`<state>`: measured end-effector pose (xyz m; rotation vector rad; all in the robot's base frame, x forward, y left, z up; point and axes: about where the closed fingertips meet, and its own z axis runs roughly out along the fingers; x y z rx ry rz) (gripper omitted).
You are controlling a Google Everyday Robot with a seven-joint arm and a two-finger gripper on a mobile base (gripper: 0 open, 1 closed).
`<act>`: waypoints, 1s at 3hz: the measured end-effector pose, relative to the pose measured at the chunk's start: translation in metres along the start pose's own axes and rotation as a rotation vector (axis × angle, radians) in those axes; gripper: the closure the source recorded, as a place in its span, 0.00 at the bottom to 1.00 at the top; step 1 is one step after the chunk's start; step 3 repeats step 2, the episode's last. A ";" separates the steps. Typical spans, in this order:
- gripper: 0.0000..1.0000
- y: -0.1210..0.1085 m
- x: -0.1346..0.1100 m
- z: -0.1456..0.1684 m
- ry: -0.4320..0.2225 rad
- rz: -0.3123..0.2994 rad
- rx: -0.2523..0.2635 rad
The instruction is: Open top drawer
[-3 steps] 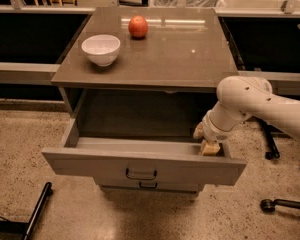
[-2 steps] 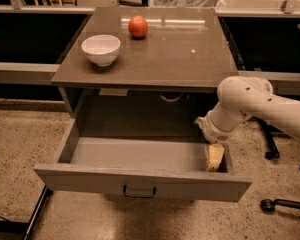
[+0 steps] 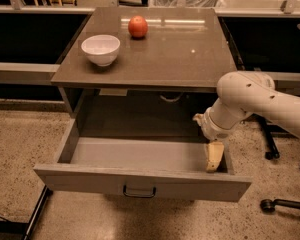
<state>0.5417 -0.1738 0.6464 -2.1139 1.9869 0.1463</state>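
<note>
Top drawer (image 3: 140, 183) sits way out toward the near side under the table (image 3: 155, 59), so I'd call the opening basically done. Next move is probably just lifting the gripper (image 3: 214, 157) out of the drawer's right near corner without bumping the front. It's released, and the arm (image 3: 250, 99) hides that corner's far part.

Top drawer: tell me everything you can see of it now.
The top drawer is pulled far out from under the tabletop: a shallow grey-brown box with a flat front and a small dark bar handle at its centre. The gripper dips inside its right front corner; whether it touches the wall is unclear.
</note>
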 end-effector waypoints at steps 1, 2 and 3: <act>0.00 0.011 -0.025 -0.034 0.031 -0.079 0.041; 0.00 0.011 -0.028 -0.042 0.037 -0.085 0.055; 0.00 0.011 -0.028 -0.042 0.037 -0.085 0.055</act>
